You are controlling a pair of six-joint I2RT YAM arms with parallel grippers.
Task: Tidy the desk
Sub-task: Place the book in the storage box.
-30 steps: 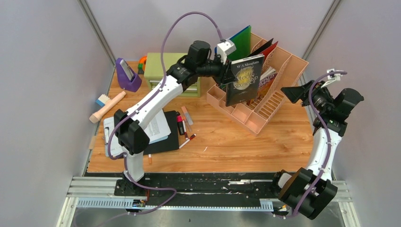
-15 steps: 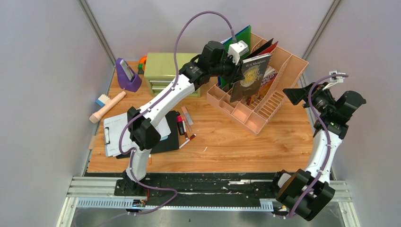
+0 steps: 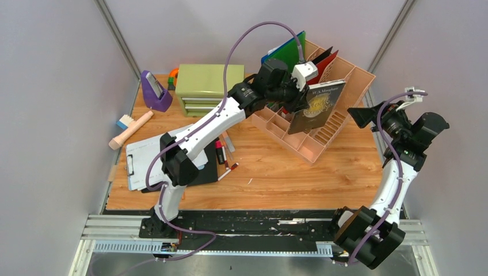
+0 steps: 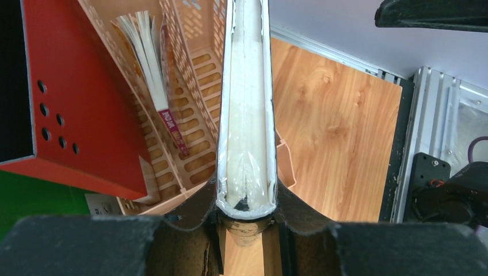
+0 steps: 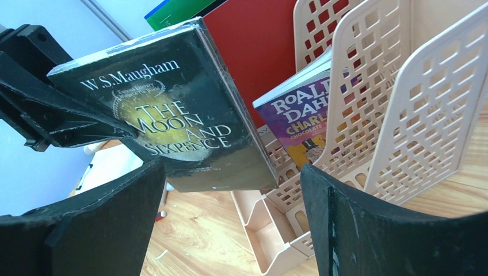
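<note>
My left gripper [image 3: 300,96] [image 4: 246,221] is shut on the spine end of a dark book, "The Moon and Sixpence" [image 3: 318,104] [image 4: 247,98] [image 5: 172,115]. It holds the book tilted above the middle slots of the peach file rack [image 3: 340,123] [image 5: 368,115] at the back right of the desk [image 3: 276,172]. A Roald Dahl book [image 5: 296,123] [image 4: 158,86], a red folder [image 4: 75,115] and a green folder [image 3: 286,49] stand in the rack. My right gripper [image 3: 362,115] [image 5: 230,218] hangs open and holds nothing, to the right of the rack, facing the book.
An olive drawer chest [image 3: 204,86] and a purple stand [image 3: 154,91] sit at the back left. A wooden roller [image 3: 129,131], a clipboard with paper [image 3: 141,164], a black notebook [image 3: 204,171] and several markers [image 3: 223,152] lie at the left. The metal rail [image 3: 259,221] runs along the near edge.
My left arm has carried the book to the right and further over the rack, tilting it more. The right arm has hardly moved.
</note>
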